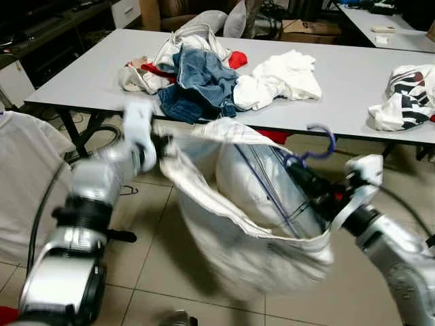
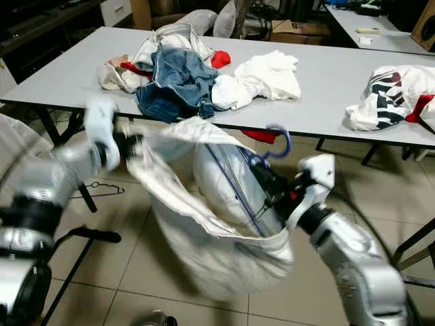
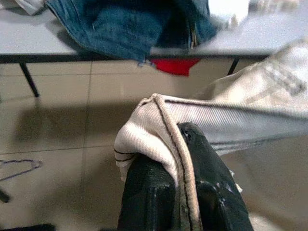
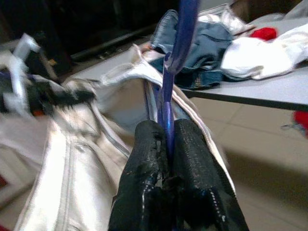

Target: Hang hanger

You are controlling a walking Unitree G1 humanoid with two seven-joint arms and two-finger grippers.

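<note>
A white garment [image 1: 245, 204] is stretched between two tools before the bench [image 1: 81, 81]: the left tool [image 3: 175, 159] pinches its hem, the right tool [image 4: 166, 149] is clamped on the blue hanger [image 1: 319, 146] inside it. Dressing looks underway; hanging remains.

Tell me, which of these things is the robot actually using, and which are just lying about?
In use:
blue hanger, in the right gripper
white garment, pinched by the left gripper

Lying about:
jeans
white clothes on the table
printed shirt
wire hanger on the floor
</note>
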